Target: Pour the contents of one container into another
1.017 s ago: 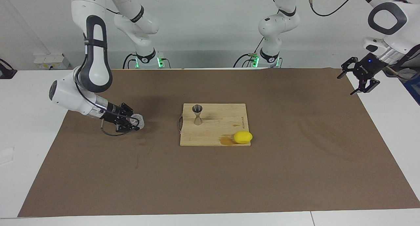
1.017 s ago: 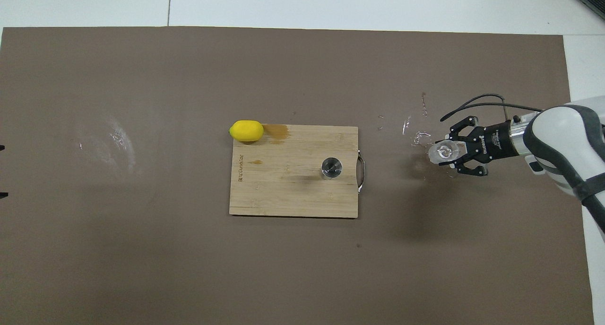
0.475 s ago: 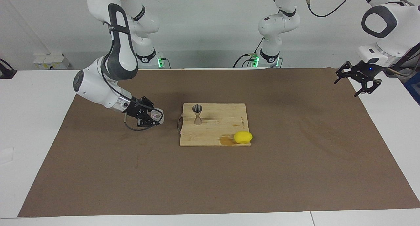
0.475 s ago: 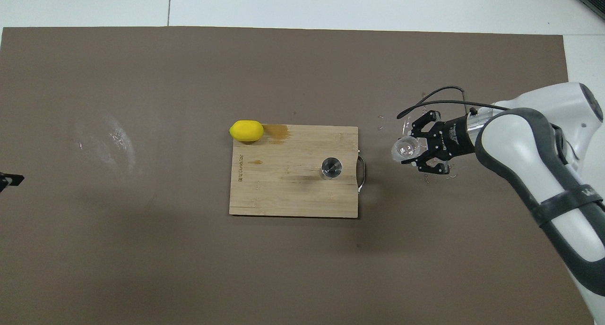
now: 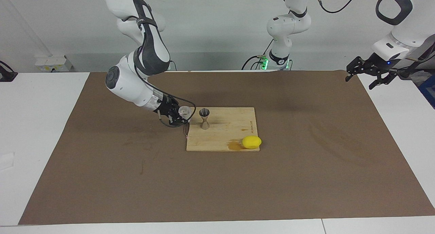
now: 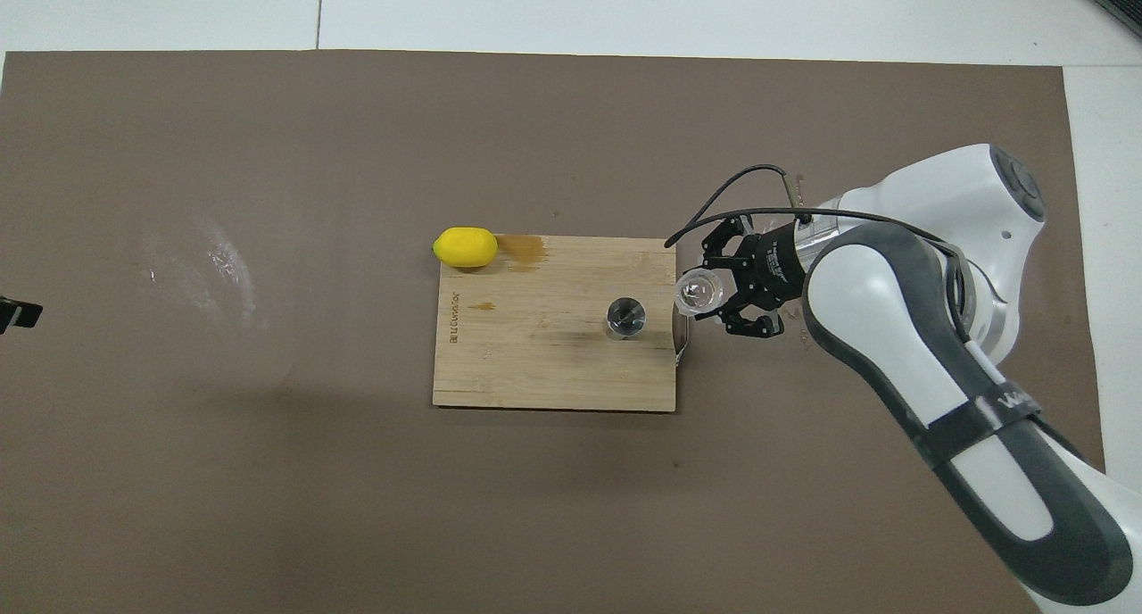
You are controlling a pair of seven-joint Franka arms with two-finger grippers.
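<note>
My right gripper [image 5: 181,115] is shut on the small clear glass cup [image 5: 185,111] and holds it over the handle edge of the wooden cutting board [image 5: 231,130], just beside the metal jigger [image 5: 204,118]. The jigger stands upright on the board, at the end toward the right arm. In the overhead view the cup [image 6: 695,293] sits between the fingers of the right gripper [image 6: 711,294], a short way from the jigger [image 6: 625,316]. My left gripper [image 5: 366,72] is open, empty and raised over the mat's corner at the left arm's end; that arm is moving.
A yellow lemon [image 5: 251,142] lies at the corner of the board farthest from the robots, next to a brown stain; it also shows in the overhead view [image 6: 465,246]. The board [image 6: 535,364] lies on a brown mat [image 5: 306,166] with wet marks.
My right gripper has carried the glass cup across the mat to the board's handle edge, close to the jigger. My left gripper has risen a little.
</note>
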